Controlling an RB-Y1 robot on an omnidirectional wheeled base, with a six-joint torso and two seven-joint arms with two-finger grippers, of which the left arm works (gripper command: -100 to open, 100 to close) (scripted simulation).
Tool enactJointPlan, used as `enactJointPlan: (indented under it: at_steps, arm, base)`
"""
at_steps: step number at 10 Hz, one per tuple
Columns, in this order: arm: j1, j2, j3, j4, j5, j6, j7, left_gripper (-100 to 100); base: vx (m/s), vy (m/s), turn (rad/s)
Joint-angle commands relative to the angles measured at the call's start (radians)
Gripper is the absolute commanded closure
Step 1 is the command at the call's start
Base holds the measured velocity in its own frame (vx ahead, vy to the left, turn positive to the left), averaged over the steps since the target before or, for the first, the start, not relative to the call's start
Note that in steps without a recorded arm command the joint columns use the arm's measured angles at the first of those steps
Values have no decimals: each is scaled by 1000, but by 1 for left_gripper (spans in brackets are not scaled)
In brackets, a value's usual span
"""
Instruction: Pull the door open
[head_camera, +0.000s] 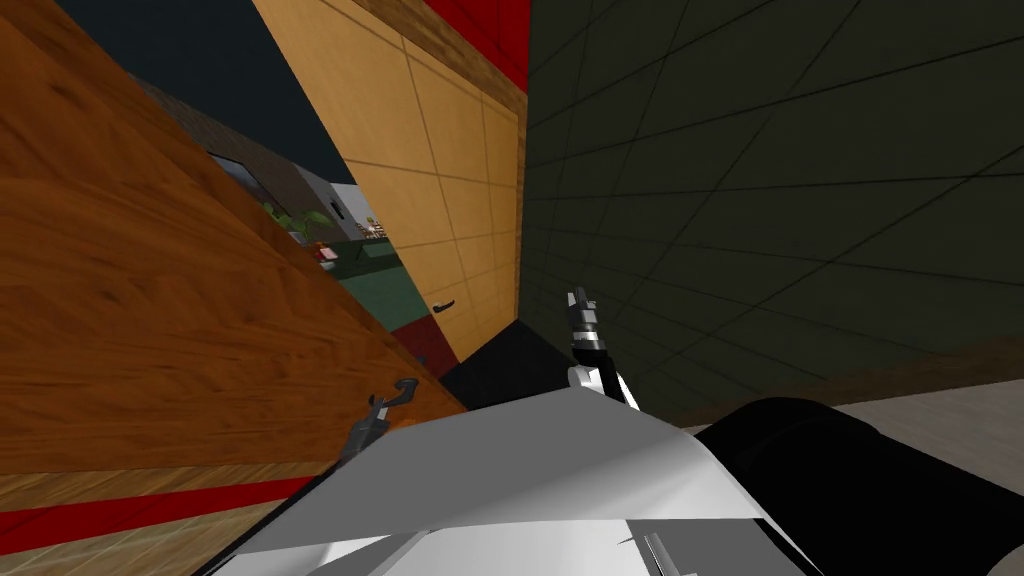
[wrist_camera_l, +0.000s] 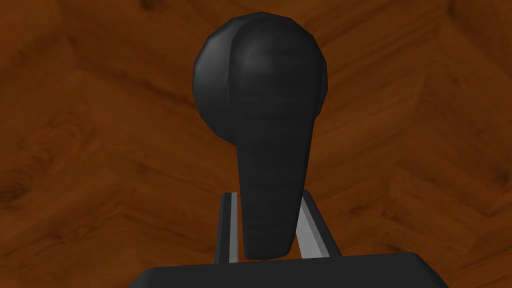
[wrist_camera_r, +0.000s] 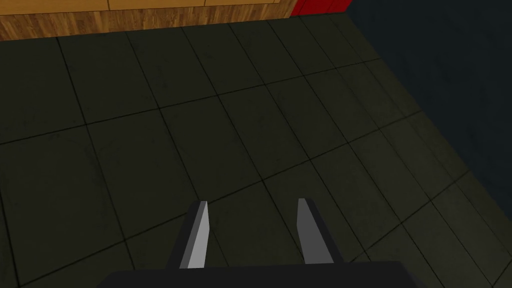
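Note:
A brown wooden door (head_camera: 150, 300) fills the left side and stands ajar, with a gap along its far edge. Its black lever handle (head_camera: 403, 386) juts out near my chest. My left gripper (head_camera: 378, 405) is at the end of that lever. In the left wrist view the black lever (wrist_camera_l: 270, 150) runs down between the two fingers, and my left gripper (wrist_camera_l: 268, 196) is shut on its sides, the brown door (wrist_camera_l: 100, 150) behind. My right gripper (head_camera: 578, 297) is raised in front of a dark tiled wall (head_camera: 780, 200); its fingers (wrist_camera_r: 197, 235) stand apart, holding nothing.
Beyond the door's edge a gap (head_camera: 350, 250) shows another room with a green plant and green floor. A light wood panelled surface (head_camera: 450, 180) with a small dark handle (head_camera: 441, 305) stands straight ahead. The dark tiled wall (wrist_camera_r: 200, 125) closes off the right.

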Motion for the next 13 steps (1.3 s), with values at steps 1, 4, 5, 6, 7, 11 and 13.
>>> enactJointPlan:
  at_steps: [1, 4, 5, 6, 7, 11, 13]
  arm:
    - [-3, -1, -14, 18, -9, -33, 9, 100]
    - [4, 7, -24, 35, -18, -68, 20, 100]
    - [7, 9, -28, 41, -21, -81, 24, 100]
    - [1, 16, -15, 43, -13, -70, 21, 100]
    - [-22, 12, -18, 61, -25, -65, 23, 100]
    - [-113, 2, -23, 111, -67, -39, 31, 100]
    - [-151, -2, -25, 132, -84, -28, 35, 100]
  base:
    - [-138, 27, -144]
    - [-182, 43, -144]
    - [-216, 60, -138]
    - [-97, 35, -25]
    - [-171, 0, -24]
    - [-241, 23, -56]
    - [-146, 27, -37]
